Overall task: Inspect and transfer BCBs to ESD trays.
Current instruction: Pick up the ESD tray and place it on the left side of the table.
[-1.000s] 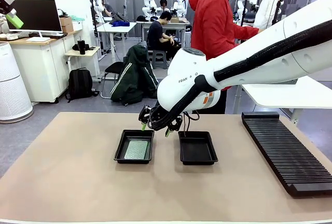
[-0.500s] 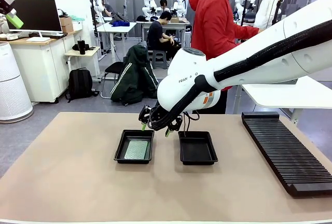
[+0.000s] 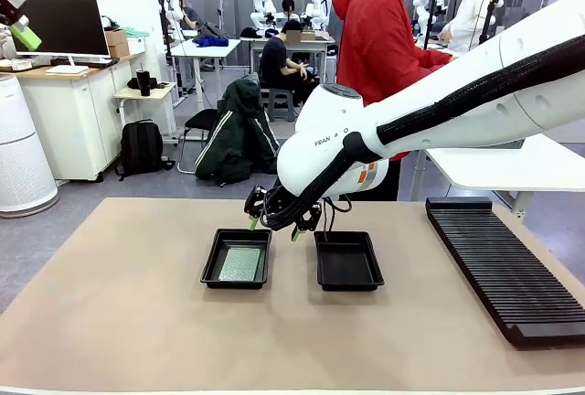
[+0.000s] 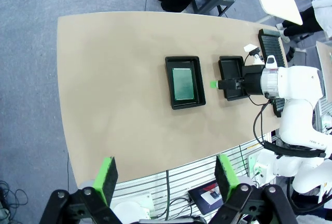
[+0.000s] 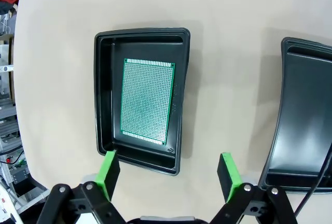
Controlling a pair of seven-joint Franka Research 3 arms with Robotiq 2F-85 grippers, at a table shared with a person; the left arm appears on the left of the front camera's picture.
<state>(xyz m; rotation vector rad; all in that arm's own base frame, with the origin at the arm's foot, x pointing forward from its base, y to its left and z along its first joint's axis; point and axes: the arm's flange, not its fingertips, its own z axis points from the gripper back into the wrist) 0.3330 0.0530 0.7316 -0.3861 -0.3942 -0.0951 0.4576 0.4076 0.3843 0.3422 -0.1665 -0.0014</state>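
BCB (image 5: 148,101): 1 thin green rectangle, face apparently pin-holed, flat in a glossy black ESD tray (image 5: 104,99); right gripper (image 5: 167,169) and left gripper (image 4: 166,177) gape empty.

The right arm (image 3: 457,75) is showing a smooth, rounded white shell, with a black ribbed cable sleeve (image 3: 475,93) running along it and grey lettering (image 3: 322,142) and an orange label (image 3: 367,176) sitting by the wrist. Both arms' black jaws are wearing bright green pads (image 5: 110,168), with thin black cables (image 3: 330,217) trailing nearby.
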